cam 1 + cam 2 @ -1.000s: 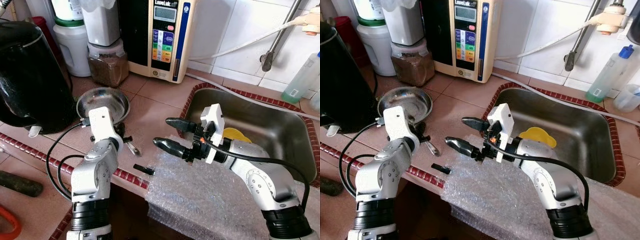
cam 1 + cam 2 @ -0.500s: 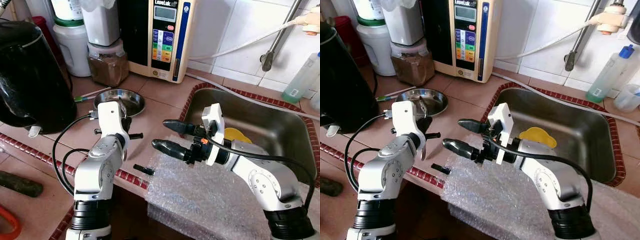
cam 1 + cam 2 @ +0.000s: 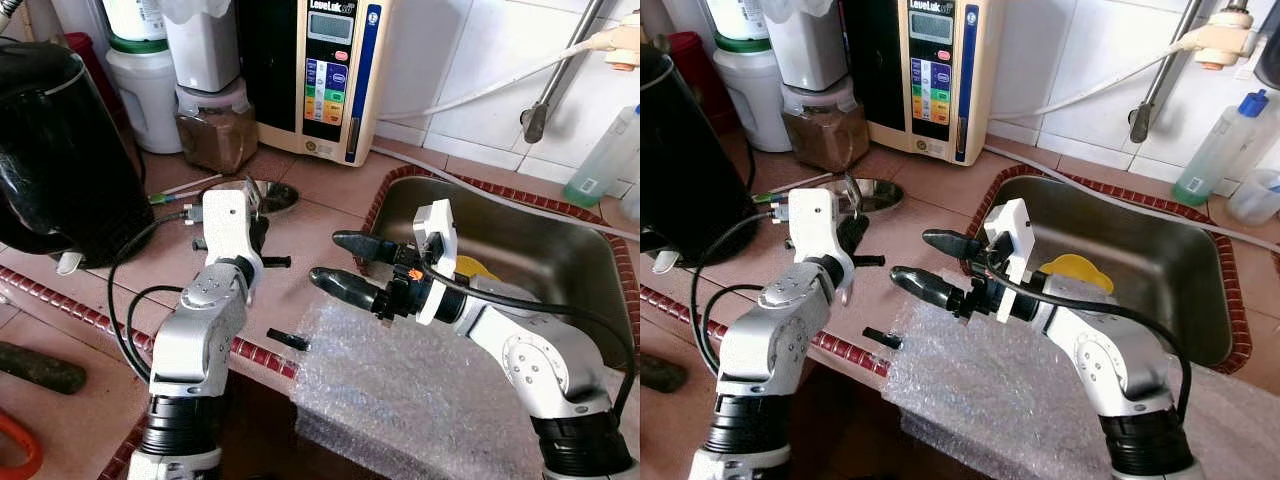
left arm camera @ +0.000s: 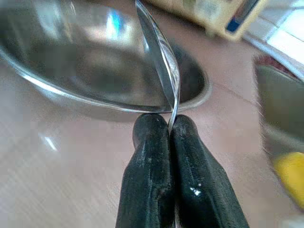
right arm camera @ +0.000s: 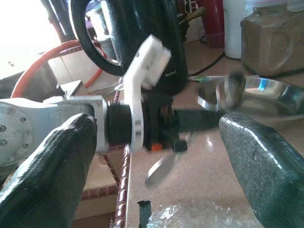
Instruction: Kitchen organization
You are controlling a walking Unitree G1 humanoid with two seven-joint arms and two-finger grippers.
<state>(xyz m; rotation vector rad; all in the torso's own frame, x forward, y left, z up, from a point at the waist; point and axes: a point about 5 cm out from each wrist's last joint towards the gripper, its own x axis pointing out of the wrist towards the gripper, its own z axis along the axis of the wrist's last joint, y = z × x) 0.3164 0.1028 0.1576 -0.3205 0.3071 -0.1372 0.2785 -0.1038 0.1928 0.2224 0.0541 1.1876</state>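
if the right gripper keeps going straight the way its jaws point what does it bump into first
Most likely the left gripper and the spoon it pinches: the right wrist view looks straight between the open jaws at that arm. The right gripper points across the counter toward it. Depth is hard to judge.

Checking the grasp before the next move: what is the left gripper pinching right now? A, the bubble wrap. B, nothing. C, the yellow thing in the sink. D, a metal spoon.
D: the left gripper's fingers are shut on a metal spoon above the steel bowl.

Bare counter (image 3: 300,225) btwn steel bowl (image 3: 270,193) & sink (image 3: 560,260); kettle (image 3: 60,150), jars (image 3: 215,125) crowd the left/back.
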